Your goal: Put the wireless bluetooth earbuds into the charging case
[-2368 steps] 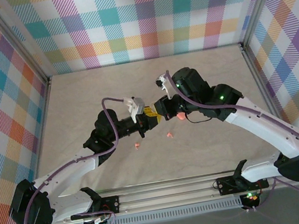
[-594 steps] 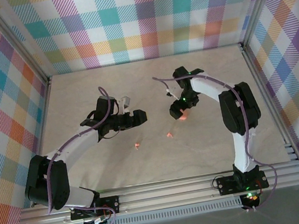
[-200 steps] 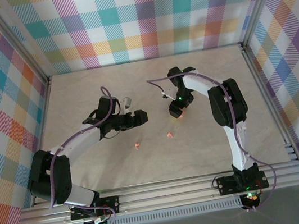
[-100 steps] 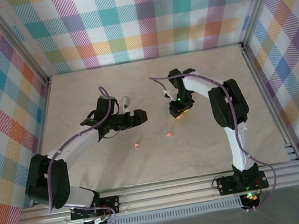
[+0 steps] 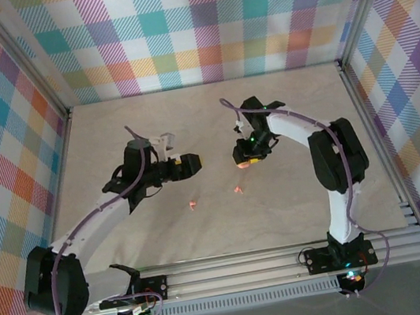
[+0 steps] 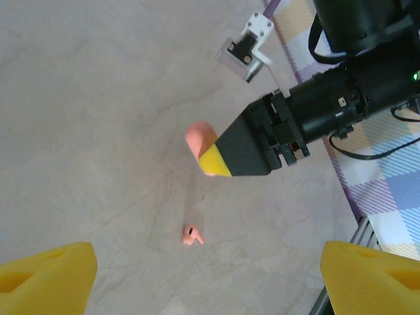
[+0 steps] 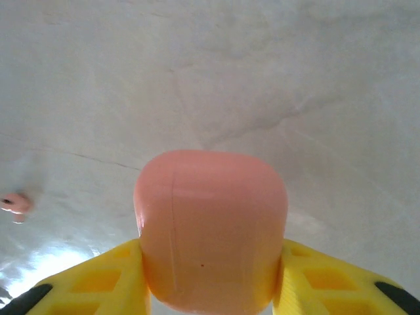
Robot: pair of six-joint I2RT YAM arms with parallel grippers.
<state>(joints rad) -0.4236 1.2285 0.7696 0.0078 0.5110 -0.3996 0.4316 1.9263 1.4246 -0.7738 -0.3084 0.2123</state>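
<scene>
Two tiny salmon-pink earbuds (image 5: pixel 192 204) lie loose on the pale marbled counter (image 5: pixel 111 141), near the middle and toward the near side. The second earbud (image 5: pixel 237 191) lies a little to the right of the first, the two apart from each other. Each is a small rounded bud with a short stem. In the left wrist view one shows a dark dot on its head.

Just beyond the second earbud, the salmon-pink charging case (image 7: pixel 210 230) is held off the counter. It is a smooth, pebble-shaped shell with rounded corners and a faint seam down one side. Its lid appears closed.

The right tool (image 5: pixel 240 158) has hold of the case, its yellow pads pressed flush against both sides. The case's rounded end sticks out past the fingertips. It is probably gripped this way so that the end is free for the other arm to open, though that is a guess.

The left tool (image 5: pixel 192 163) faces the case from the left, near it but not touching. Its yellow fingertips are spread wide with nothing between them. It seems placed to help with the lid or to fetch an earbud.

Neither earbud is in the case yet, so the task looks to be at an early stage.
</scene>
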